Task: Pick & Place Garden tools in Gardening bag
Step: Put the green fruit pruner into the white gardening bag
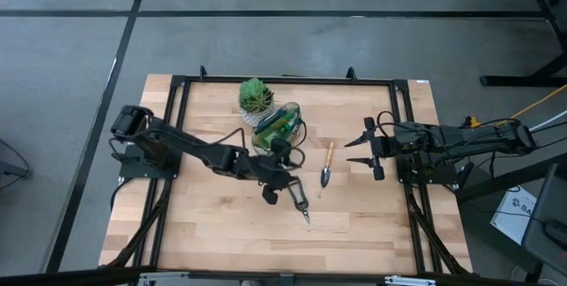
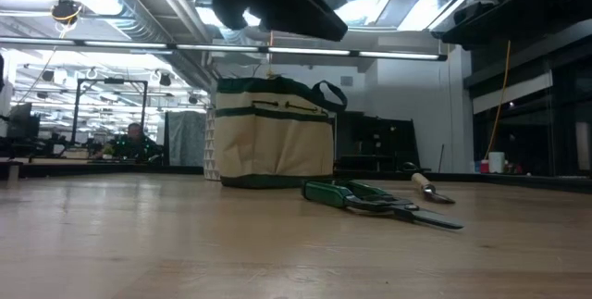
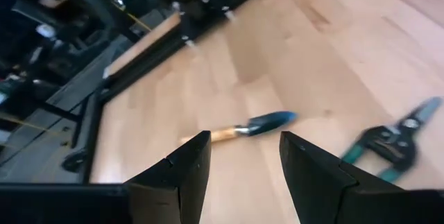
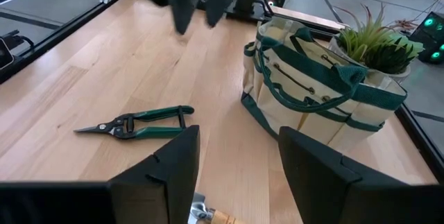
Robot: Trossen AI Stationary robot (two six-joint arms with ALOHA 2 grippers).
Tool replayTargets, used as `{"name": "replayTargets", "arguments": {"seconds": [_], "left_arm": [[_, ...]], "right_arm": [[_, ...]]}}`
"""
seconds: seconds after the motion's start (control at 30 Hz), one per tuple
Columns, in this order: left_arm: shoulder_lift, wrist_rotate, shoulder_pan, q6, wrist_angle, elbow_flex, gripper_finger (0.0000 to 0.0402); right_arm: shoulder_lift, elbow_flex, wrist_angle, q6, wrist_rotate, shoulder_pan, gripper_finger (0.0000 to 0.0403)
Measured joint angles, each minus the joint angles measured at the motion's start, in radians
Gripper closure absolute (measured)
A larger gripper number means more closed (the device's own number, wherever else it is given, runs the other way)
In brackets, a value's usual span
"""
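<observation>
Beige canvas tote bag (image 4: 312, 99), dark green trim and handles. Green-handled metal shears (image 4: 139, 123), grey blades. Wooden-handled trowel (image 3: 243, 128), dark metal blade. Green spiky plant (image 4: 374, 40). Pale wood-grain tabletop (image 1: 221, 224), black frame.

In my left wrist view the pruning shears (image 3: 392, 141) are blurred and their tips run off the frame. My right wrist view cuts off the trowel (image 4: 220, 217), showing only part of its blade and handle. In the low view my left gripper (image 2: 277, 3) is cropped above. The gardening bag (image 1: 276, 127) hides its contents.
</observation>
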Motion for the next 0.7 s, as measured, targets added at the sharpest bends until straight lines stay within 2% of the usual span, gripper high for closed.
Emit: {"name": "replayTargets", "arguments": {"seconds": [0.27, 0.57, 0.7], "left_arm": [[0.058, 0.044, -0.039, -0.090, -0.017, 0.034, 0.0233], [0.221, 0.091, -0.070, -0.134, -0.241, 0.182, 0.0233], [0.275, 0.097, -0.067, -0.134, -0.264, 0.209, 0.0233]], "right_arm": [[0.000, 0.000, 0.000, 0.000, 0.000, 0.000, 0.0202], [0.000, 0.000, -0.001, 0.000, 0.000, 0.000, 0.0202], [0.000, 0.000, -0.001, 0.000, 0.000, 0.000, 0.0202]]}}
